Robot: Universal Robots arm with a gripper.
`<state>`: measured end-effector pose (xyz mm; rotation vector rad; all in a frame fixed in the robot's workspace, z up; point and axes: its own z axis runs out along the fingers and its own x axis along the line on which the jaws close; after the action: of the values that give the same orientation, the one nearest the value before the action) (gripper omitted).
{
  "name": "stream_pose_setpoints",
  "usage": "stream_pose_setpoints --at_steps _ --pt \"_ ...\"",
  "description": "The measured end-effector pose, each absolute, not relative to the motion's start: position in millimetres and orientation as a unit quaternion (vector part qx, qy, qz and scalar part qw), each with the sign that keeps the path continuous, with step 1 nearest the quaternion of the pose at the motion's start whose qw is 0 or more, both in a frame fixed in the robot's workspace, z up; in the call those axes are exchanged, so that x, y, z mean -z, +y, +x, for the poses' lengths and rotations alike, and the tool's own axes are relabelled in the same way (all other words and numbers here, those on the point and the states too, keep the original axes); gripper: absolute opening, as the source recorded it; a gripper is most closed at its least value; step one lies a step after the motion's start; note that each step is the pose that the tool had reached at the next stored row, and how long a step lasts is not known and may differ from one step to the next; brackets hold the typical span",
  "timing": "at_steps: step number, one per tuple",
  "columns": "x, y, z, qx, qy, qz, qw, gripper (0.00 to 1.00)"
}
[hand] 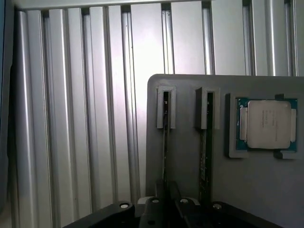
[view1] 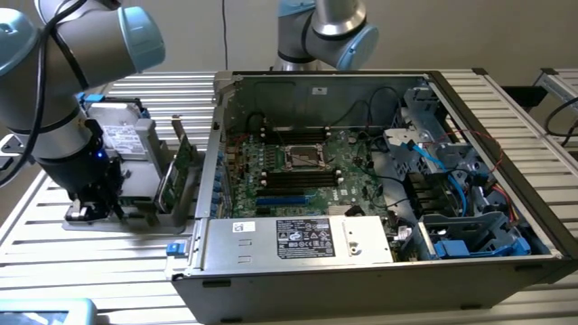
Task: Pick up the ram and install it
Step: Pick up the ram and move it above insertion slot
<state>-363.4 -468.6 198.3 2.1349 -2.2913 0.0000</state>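
Observation:
The ram [hand: 165, 142] is a thin green stick standing on edge in one slot of the grey parts holder [hand: 185, 161]. A second stick like it [hand: 204, 152] stands in the neighbouring slot. My gripper [hand: 167, 204] is down over the first stick, with its two fingers pressed close on either side of the stick's edge. In the exterior view my gripper [view1: 91, 206] hangs low over the holder [view1: 135, 220], at the exterior view's left of the open computer case [view1: 361, 271]. The motherboard [view1: 298, 169] with its long memory slots [view1: 298, 177] lies inside the case.
A processor chip [hand: 268, 124] sits in a pocket of the holder beside the sticks. A hard drive [view1: 122, 135] and a wider green expansion card [view1: 181, 169] stand on the holder too. A second arm's base [view1: 325, 34] rises behind the case. The table is ribbed aluminium.

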Motion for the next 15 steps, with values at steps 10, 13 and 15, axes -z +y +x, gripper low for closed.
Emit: stream_pose_setpoints --at_steps 10,13,15 --pt "-236 -470 -366 0.0 -0.731 0.682 0.005 0.13" --pt "-249 -470 -367 0.0 -0.731 0.682 0.005 0.13" --pt "-258 -470 -368 0.0 -0.731 0.682 0.005 0.13"
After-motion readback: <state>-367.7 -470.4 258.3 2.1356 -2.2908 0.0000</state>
